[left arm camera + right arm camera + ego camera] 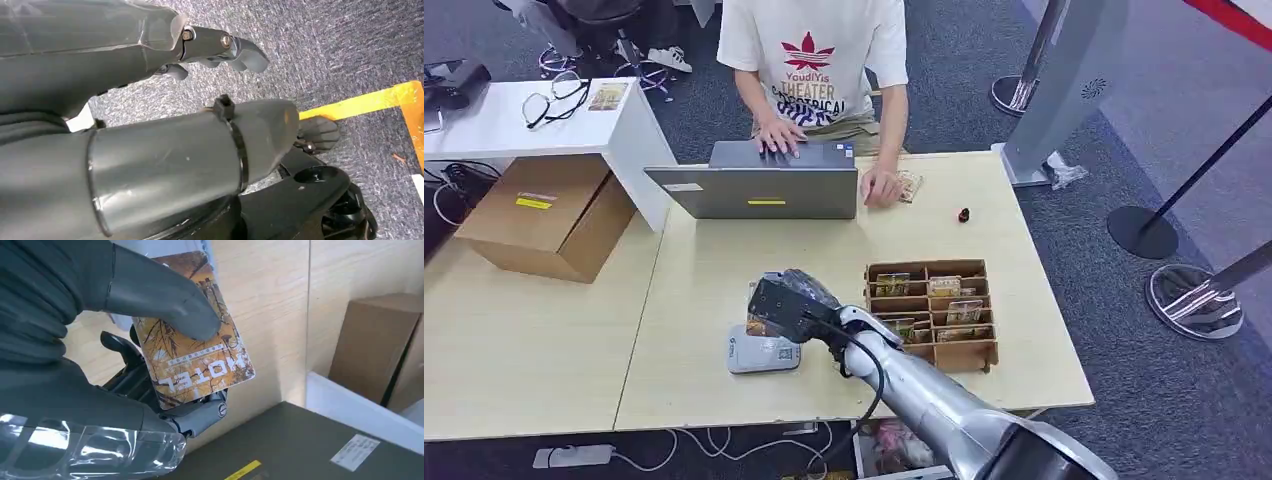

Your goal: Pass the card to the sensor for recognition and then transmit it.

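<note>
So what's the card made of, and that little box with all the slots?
The card in the right robot hand looks like glossy plastic: stiff, flat, rounded corners, a printed picture. It might be coated cardboard. The box with slots looks like thin bare wood or brown board: matte, with notched, slotted-together dividers.

From my station I see the right arm (pixel 944 405) as a smooth silver tube with a black cable looping along it, ending in the dark right hand (pixel 786 305) at about 10 o'clock from the elbow. Up close, that hand (pixel 125 355) shows a grey ribbed cover, a thick grey thumb, darker fingers with a round screw at a knuckle, and clear plastic film wrapped over its casing. The left hand (pixel 150 95) has the same glossy grey shells, a black cable tie around the thumb, two screws on a dark finger and film on its casing.
</note>
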`<state>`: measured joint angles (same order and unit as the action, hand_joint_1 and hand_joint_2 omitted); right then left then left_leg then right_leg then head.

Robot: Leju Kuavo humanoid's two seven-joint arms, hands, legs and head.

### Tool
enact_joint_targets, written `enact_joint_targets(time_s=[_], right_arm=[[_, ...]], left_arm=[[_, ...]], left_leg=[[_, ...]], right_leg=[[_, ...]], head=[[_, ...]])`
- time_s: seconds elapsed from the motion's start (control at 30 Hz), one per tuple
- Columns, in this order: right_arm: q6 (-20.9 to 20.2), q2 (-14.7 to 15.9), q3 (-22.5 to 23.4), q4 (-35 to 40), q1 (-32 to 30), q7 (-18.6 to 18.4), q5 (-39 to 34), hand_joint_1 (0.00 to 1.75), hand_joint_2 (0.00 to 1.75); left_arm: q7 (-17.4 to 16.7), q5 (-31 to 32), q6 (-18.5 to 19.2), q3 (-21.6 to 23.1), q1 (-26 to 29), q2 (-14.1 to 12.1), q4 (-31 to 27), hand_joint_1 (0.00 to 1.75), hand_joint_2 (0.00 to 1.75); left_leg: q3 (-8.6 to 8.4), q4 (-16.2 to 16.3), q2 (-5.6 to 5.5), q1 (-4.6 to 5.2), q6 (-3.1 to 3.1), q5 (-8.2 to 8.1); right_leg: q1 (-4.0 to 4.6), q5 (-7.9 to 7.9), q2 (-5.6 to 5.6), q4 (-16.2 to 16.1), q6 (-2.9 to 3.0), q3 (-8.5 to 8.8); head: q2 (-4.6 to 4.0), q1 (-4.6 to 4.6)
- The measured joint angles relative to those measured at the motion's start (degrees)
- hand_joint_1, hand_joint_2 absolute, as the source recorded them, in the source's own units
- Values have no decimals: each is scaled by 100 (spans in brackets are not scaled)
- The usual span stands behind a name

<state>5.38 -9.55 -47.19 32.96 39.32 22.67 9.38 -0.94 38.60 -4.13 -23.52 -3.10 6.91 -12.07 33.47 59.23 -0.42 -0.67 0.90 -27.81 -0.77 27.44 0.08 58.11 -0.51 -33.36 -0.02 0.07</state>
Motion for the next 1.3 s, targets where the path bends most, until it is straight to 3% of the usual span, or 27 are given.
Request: enact_joint_targets(time_s=[0.6, 1.03, 1.3], right_arm=[[-315, 280, 671, -389, -360, -87, -516, 175, 175], [-430, 227, 765, -398, -364, -105, -487, 175, 175], [-642, 7, 759, -413, -397, -168, -330, 175, 175]], left_arm=[[11, -110, -61, -149, 84, 0, 29, 0, 0], [15, -107, -109, -162, 84, 0, 31, 0, 0], [15, -105, -111, -175, 82, 0, 31, 0, 0]], left_leg=[[1, 0, -1, 0, -1, 0], [1, 0, -1, 1, -1, 0], [3, -1, 0, -3, 0, 0]], right_leg=[[0, 0, -2, -1, 0, 0], [-1, -2, -2, -1, -3, 4], [2, 0, 0, 0, -1, -1]], head=[[0, 2], [0, 0], [0, 0]])
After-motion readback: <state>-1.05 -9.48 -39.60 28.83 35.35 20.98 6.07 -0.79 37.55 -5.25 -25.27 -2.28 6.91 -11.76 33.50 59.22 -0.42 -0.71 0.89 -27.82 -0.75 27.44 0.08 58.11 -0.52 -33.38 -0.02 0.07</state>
